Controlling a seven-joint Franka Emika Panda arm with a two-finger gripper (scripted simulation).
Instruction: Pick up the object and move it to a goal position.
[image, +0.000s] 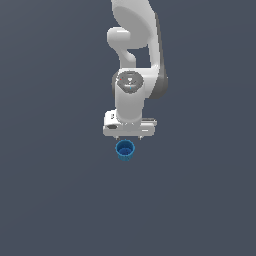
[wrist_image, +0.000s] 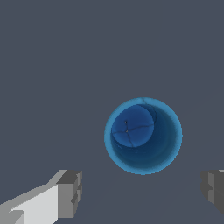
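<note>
The small blue cup (image: 125, 150) stands upright on the grey floor, just in front of my hand in the exterior view. In the wrist view I look down into the cup (wrist_image: 143, 135) and see its darker hollow and rounded bottom. My gripper (wrist_image: 141, 192) is open and empty, above the floor, with its two grey fingertips (wrist_image: 70, 192) spread wider than the cup. The cup lies just off the line between the fingertips, not between them. In the exterior view the gripper (image: 129, 136) hangs under the white arm.
The white arm (image: 134, 60) reaches in from the top of the exterior view. The plain grey floor (image: 50, 200) surrounds the cup on all sides. No goal marker shows.
</note>
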